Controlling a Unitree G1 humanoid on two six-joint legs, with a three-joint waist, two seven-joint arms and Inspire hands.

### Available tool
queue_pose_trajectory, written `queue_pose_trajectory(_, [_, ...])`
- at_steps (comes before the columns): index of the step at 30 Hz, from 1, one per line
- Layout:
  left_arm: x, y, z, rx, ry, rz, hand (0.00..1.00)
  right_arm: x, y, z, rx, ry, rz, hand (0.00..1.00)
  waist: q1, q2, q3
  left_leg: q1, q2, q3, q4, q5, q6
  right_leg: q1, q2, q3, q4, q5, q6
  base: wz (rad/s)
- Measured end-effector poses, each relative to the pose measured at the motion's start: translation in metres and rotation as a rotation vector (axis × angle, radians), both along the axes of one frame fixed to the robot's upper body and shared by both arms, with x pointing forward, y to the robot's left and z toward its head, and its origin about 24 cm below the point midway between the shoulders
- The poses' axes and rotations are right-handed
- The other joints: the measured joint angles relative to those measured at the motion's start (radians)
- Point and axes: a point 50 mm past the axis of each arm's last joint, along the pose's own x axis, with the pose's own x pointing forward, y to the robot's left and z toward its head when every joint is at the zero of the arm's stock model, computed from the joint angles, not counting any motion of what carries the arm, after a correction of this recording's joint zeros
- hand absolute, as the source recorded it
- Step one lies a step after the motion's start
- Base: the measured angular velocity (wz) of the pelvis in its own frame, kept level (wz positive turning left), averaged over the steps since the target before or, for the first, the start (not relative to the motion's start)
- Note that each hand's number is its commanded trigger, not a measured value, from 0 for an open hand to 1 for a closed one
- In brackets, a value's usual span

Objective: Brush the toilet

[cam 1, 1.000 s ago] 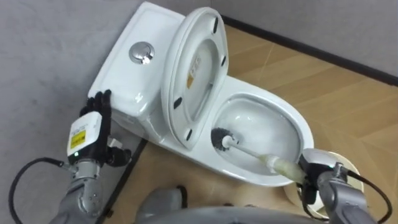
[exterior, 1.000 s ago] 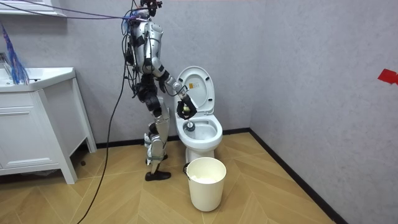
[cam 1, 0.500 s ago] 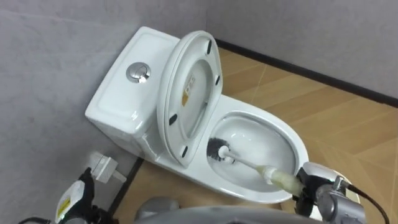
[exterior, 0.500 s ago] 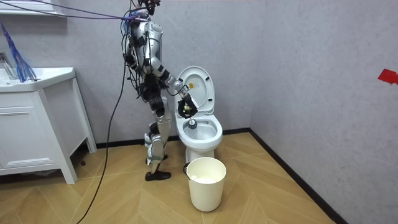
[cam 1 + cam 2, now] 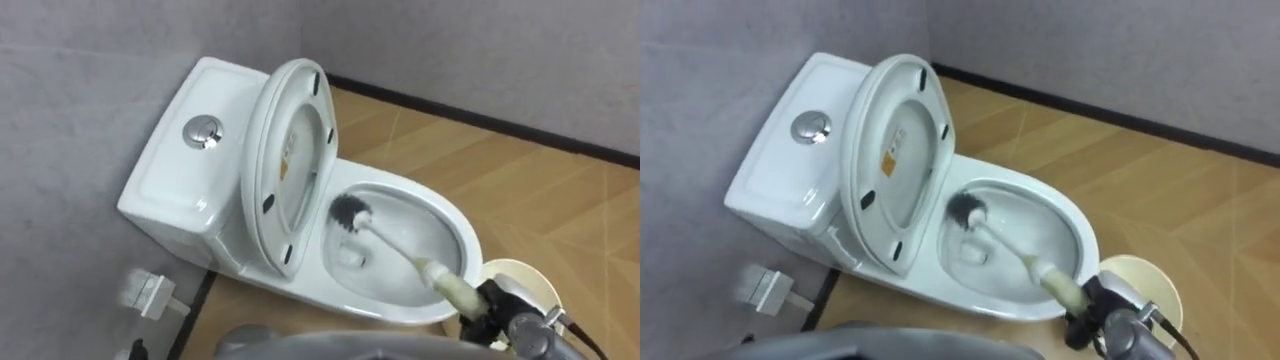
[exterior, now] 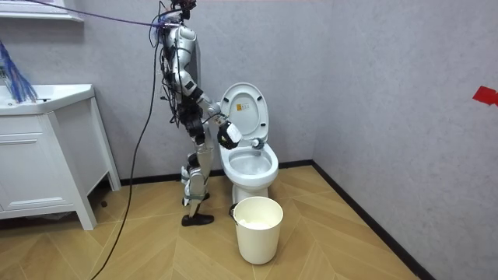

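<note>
White ceramic toilet point(image 5: 160, 178) stands with its oval seat and lid point(image 5: 285, 160) raised. The black-bristled toilet brush point(image 5: 350, 212) sits high at the back of the bowl, just beside that seat. The right hand point(image 5: 497, 303) has its fingers curled round the brush's cream grip.

From the room view, the robot stands beside the toilet on the room view's left, with a cream plastic bucket point(image 6: 257, 225) on the floor in front.

In the right eye view, the bristles sit almost against the seat. A push further back could knock it down onto the shaft, or flick water out over the rim.
</note>
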Motion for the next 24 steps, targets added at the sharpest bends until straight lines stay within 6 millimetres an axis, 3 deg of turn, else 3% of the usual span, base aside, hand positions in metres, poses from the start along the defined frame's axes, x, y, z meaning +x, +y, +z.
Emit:
queue_pose_trajectory(2, [0.005,-0.001,0.0,-0.006,-0.011,-0.003,0.0,0.0,0.004,-0.001,0.061,-0.036,-0.065,1.0,-0.009,-0.001,0.001,0.007,0.004,0.021,0.0,-0.007,0.001,-0.001,0.005,0.02,-0.001,0.002,0.002,-0.3])
queue_pose_trajectory(4, [0.005,-0.003,-0.001,-0.01,-0.01,-0.002,0.0,0.001,0.009,-0.001,0.129,-0.078,-0.144,1.0,-0.028,0.0,-0.0031,0.014,0.006,0.038,0.0,-0.015,0.002,-0.002,0.007,0.035,-0.002,0.003,0.003,-0.25])
queue_pose_trajectory(11, [0.0,-0.011,-0.004,-0.033,0.015,0.009,0.0,0.001,0.012,-0.006,0.204,-0.161,-0.328,1.0,-0.073,0.006,-0.0071,0.033,0.008,0.075,0.001,-0.027,0.006,-0.001,0.01,0.079,-0.002,0.012,0.009,-0.18])
queue_pose_trajectory(16, [-0.012,-0.018,-0.008,-0.055,0.046,0.042,0.0,-0.008,0.001,-0.009,0.185,-0.19,-0.473,1.0,-0.103,0.02,-0.0057,0.05,0.014,0.104,-0.001,-0.045,0.009,0.001,0.015,0.103,0.001,0.015,0.014,-0.19])
queue_pose_trajectory(24, [-0.016,-0.015,-0.008,-0.054,0.057,0.071,0.0,-0.032,-0.011,-0.02,0.212,-0.189,-0.779,1.0,-0.116,0.017,-0.0052,0.055,0.014,0.112,0.0,-0.047,0.011,-0.001,0.018,0.125,-0.007,0.017,0.016,-0.05])
